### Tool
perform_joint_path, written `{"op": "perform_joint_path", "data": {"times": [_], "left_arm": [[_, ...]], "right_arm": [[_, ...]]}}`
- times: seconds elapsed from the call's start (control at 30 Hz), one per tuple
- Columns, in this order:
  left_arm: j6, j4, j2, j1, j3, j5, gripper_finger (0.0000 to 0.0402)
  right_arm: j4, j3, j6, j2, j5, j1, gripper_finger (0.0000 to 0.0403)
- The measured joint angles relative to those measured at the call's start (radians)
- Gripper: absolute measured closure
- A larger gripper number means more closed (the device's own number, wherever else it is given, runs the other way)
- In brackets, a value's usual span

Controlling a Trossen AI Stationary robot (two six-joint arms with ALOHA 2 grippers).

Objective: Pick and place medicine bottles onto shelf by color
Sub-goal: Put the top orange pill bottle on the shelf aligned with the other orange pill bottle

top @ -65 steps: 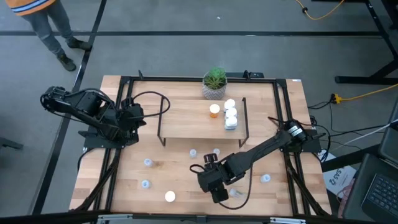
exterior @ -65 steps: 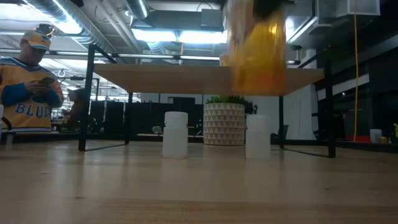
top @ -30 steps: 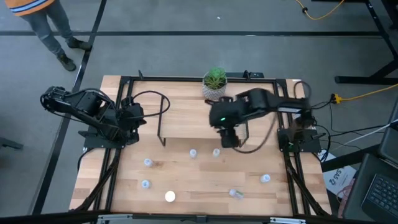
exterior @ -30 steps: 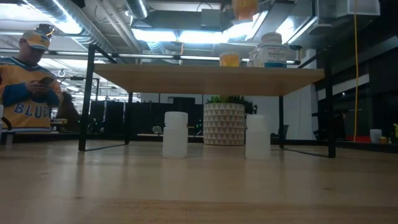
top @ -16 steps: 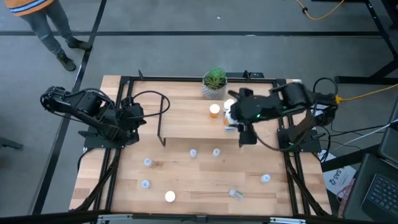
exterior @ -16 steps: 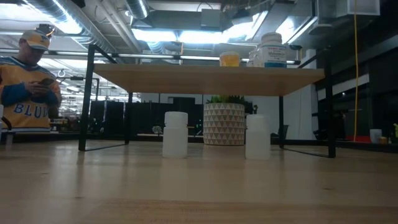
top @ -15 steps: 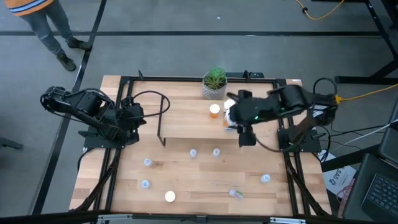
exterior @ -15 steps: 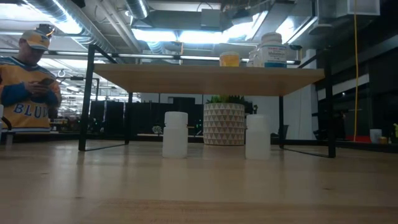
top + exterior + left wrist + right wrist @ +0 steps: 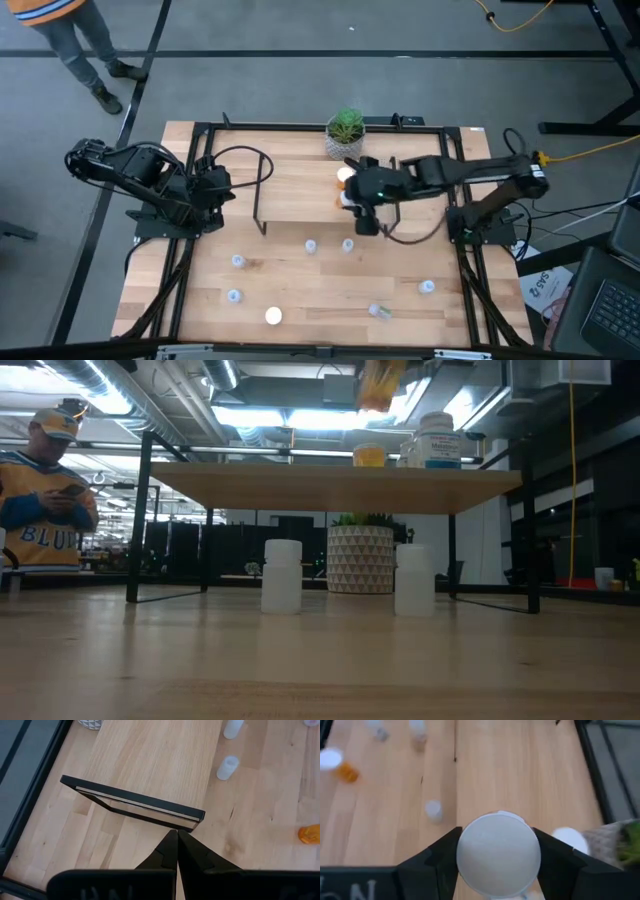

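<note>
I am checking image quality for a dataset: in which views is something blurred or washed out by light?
Low view: the orange bottle above the shelf is smeared by motion, and ceiling lights glare behind it. Right wrist view: the white cap in the right hand fills the foreground, the potted plant is soft. High view: evenly lit, sharp.

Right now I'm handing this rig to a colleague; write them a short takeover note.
Right end effector holds an orange bottle with a white cap above the shelf, near the orange bottle and white bottles already placed.
Left end effector is shut, empty, parked at the table's left.
Left to do: set this bottle down, then shelve the bottles on the tabletop, including a standing orange one.
</note>
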Motion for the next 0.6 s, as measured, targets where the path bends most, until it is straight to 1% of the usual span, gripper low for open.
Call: {"op": "perform_joint_path", "data": {"times": [0.07, 0.13, 0.23, 0.4, 0.47, 0.6], "left_arm": [[0.0, 0.0, 0.0, 0.0, 0.0, 0.0, 0.0401], [0.0, 0.0, 0.0, 0.0, 0.0, 0.0, 0.0401], [-0.001, 0.0, 0.001, 0.0, 0.0, 0.0, 0.0401], [0.0, 0.0, 0.001, 0.0, 0.0, 0.0, 0.0401], [0.0, 0.0, 0.001, 0.0, 0.0, 0.0, 0.0401], [0.0, 0.0, 0.001, 0.0, 0.0, 0.0, 0.0401]], "right_arm": [[0.025, -0.027, 0.0, 0.014, -0.059, -0.027, 0.0192], [0.018, -0.034, 0.014, 0.026, -0.085, -0.055, 0.0192], [-0.02, -0.033, 0.062, 0.038, -0.087, -0.095, 0.0192], [-0.027, -0.03, 0.101, 0.067, -0.12, -0.134, 0.0192], [-0.05, -0.031, 0.101, 0.091, -0.147, -0.143, 0.0192], [-0.046, -0.031, 0.08, 0.11, -0.151, -0.146, 0.0192]]}}
